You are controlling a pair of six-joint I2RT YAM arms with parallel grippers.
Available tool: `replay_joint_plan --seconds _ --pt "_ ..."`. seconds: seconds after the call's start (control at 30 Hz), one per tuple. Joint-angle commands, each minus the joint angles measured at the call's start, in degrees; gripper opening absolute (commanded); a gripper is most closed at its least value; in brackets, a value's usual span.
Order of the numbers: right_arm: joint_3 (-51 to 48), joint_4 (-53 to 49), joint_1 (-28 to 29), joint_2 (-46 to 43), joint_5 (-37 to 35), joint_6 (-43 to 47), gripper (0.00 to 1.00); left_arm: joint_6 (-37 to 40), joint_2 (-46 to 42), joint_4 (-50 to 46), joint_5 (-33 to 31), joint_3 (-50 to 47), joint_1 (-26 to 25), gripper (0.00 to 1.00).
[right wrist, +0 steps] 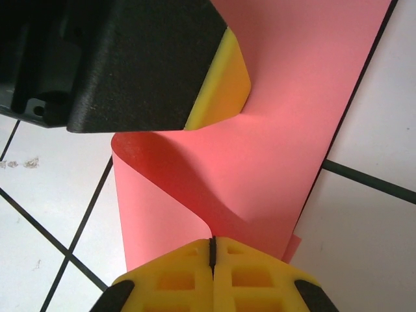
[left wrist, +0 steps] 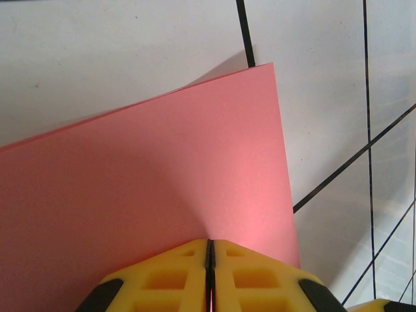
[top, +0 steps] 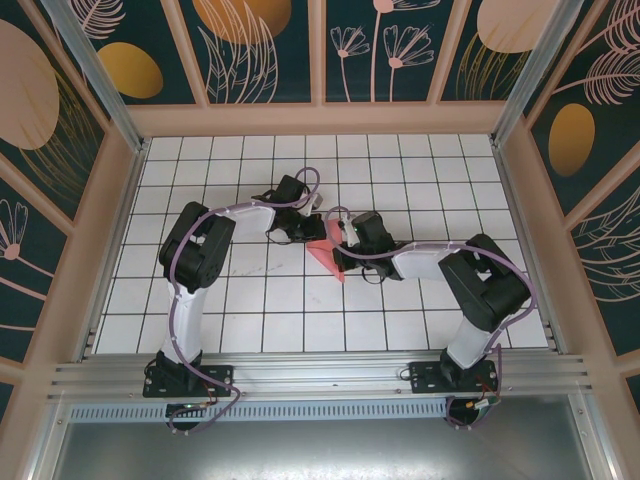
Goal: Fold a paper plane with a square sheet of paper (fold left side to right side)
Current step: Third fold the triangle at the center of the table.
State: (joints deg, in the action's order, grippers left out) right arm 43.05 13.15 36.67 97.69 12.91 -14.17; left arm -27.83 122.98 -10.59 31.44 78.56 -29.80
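Left arm (top: 184, 318) and right arm (top: 463, 345): white tubular links, bulky black joint housings, lilac cables (top: 312, 180) running behind the fingers. Left gripper (left wrist: 210, 257) and right gripper (right wrist: 212, 250): yellow fingers (left wrist: 169, 276) with square moulded recesses, black shells directly behind them.

White tabletop (top: 250, 310), ruled into squares by thin dark lines, runs wall to wall. Up top, the back wall (top: 270, 60) shows dark teal panels with pale line-drawn flowers and orange ovals, split by peach-coloured battens (top: 317, 50). The left wall (top: 40, 140) and right wall (top: 600, 150) carry the same pattern. Silver uprights (top: 95, 70) slant in the far corners. Along the near edge lie aluminium rails (top: 320, 372), a perforated strip (top: 320, 411), then grey sheet metal (top: 320, 450). Light is even and soft.
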Motion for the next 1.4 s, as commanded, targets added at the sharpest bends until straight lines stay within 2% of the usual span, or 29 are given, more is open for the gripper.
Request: replay_joint_plan --seconds 0.0,1.37 --pt "1.78 -0.58 -0.58 1.19 -1.13 -1.21 0.0 1.2 2.09 -2.42 -1.83 0.72 -0.6 0.12" --pt "3.34 -1.46 -1.16 2.76 -3.22 -2.0 0.0 1.29 2.18 -2.46 -2.35 0.44 -0.58 0.13"
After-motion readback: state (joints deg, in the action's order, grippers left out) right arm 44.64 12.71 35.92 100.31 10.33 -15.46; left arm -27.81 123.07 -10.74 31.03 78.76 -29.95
